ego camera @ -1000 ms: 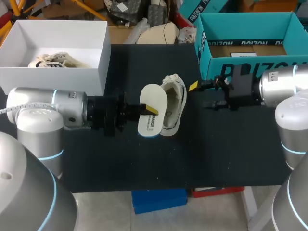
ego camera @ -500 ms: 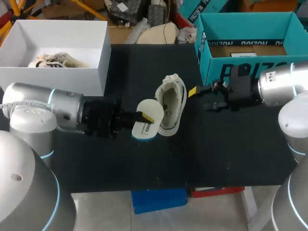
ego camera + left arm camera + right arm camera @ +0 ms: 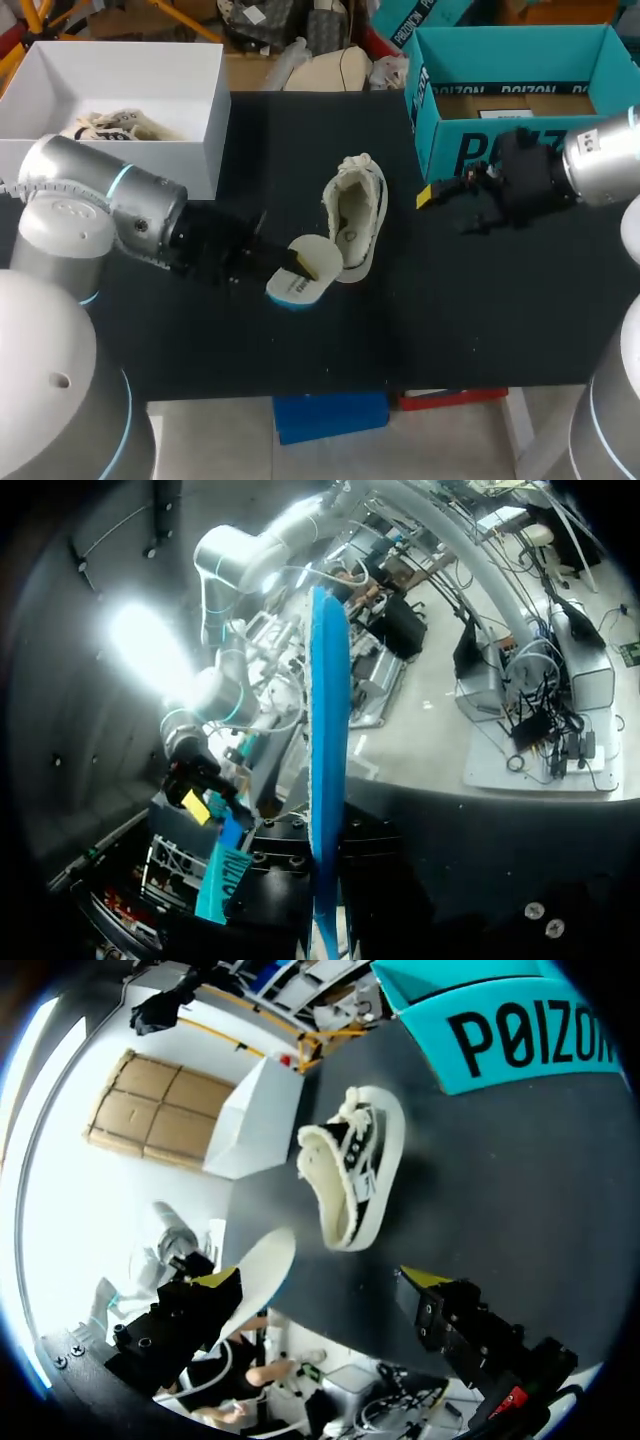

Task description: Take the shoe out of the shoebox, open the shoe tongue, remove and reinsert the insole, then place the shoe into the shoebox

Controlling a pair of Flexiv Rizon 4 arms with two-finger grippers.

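A black surface (image 3: 400,330) fills the scene, and both arms come in low over it. The left arm (image 3: 110,200) enters from the left and stretches toward the middle. The right arm (image 3: 600,170) enters from the right, just near of the teal shoebox (image 3: 450,150). That shoebox stands open at the far right of the surface, and the right wrist view shows its printed front wall (image 3: 500,1030). An open white box (image 3: 215,120) stands at the far left and holds a pale laced bundle (image 3: 110,128) against its near wall. The cream shoe (image 3: 352,225) is out of the shoebox. It rests on the surface near the middle, between the two arms, with its laces at the far end and its fleecy opening turned up and leftward. In the right wrist view it appears to lie on its side (image 3: 350,1175), with the white box (image 3: 255,1120) beyond it. The insole (image 3: 300,280) is out of the shoe, white on top and blue underneath, just at the shoe's near-left edge. Whether it touches the shoe cannot be told. The left tool (image 3: 305,265) is clamped on the insole, one yellow tip on its top face. The left wrist view shows the insole edge-on (image 3: 328,780), rising from between the fingers. The right tool (image 3: 445,210) hangs right of the shoe and apart from it. Its fingers are spread wide around nothing (image 3: 318,1278).
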